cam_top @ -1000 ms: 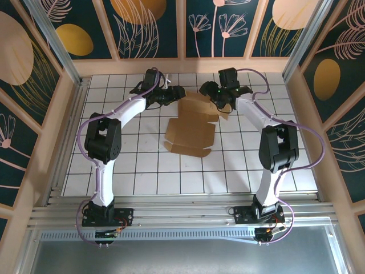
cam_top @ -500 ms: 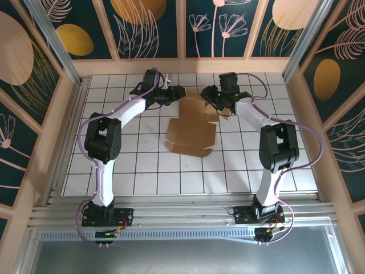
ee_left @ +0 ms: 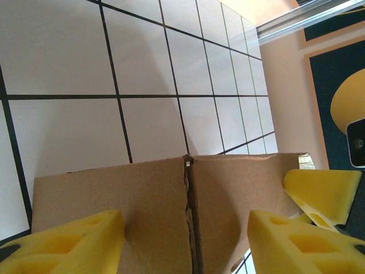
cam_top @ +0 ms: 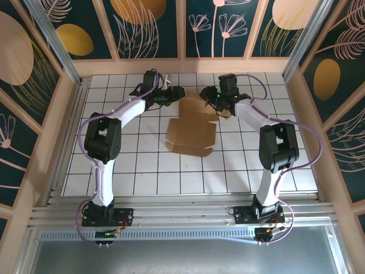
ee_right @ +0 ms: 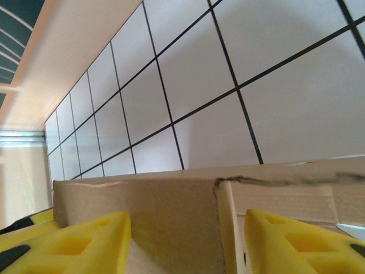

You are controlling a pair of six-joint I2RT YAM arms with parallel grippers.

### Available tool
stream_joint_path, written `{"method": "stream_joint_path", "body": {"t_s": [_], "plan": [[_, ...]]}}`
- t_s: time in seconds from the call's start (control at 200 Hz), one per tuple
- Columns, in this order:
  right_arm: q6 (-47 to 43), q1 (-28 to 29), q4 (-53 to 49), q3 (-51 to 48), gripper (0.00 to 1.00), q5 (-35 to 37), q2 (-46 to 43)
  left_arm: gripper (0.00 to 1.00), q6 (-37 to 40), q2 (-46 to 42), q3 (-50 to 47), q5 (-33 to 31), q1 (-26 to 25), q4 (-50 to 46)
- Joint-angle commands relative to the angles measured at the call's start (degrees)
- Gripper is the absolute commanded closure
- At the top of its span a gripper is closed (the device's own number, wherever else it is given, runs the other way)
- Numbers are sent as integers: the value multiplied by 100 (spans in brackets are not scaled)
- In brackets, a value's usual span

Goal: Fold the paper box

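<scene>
Since a second ago the right gripper (cam_top: 211,97) has edged toward 6 o'clock against the far flaps, while the left gripper (cam_top: 180,95) has barely stirred. Both stand partly open, their yellow fingers (ee_left: 68,240) straddling raised cardboard without clamping it. Outward from them, the paper box (cam_top: 191,132) lies mostly flat on the tiled table (cam_top: 142,165), its 12 o'clock panel lifted between the claws. With nothing pinched, that panel could spring back, or buckle along its ragged seam (ee_left: 187,200), under an uneven push.
</scene>
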Motion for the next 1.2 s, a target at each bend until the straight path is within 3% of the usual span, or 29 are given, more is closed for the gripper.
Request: {"method": "stream_joint_path", "body": {"t_s": [0.0, 0.275, 0.425, 0.571, 0.796, 1.196], "plan": [[-305, 27, -303, -9, 42, 213, -338, 41, -87, -62, -59, 161, -50, -18], [-580, -39, -300, -714, 33, 163, -1480, 41, 35, -112, -70, 64, -48, -163], [-379, -94, 189, -2040, 31, 627, -2418, 41, 25, -114, -56, 107, -48, -161], [89, -355, 1020, -3398, 31, 583, -2855, 41, 38, -117, -21, 129, -48, -183], [321, -316, 2075, -3729, 33, 324, -1999, 41, 58, -87, 16, 125, -50, -234], [53, -361, 3573, -3231, 41, 706, -495, 41, 72, -158, -22, 133, -61, -243]]}}
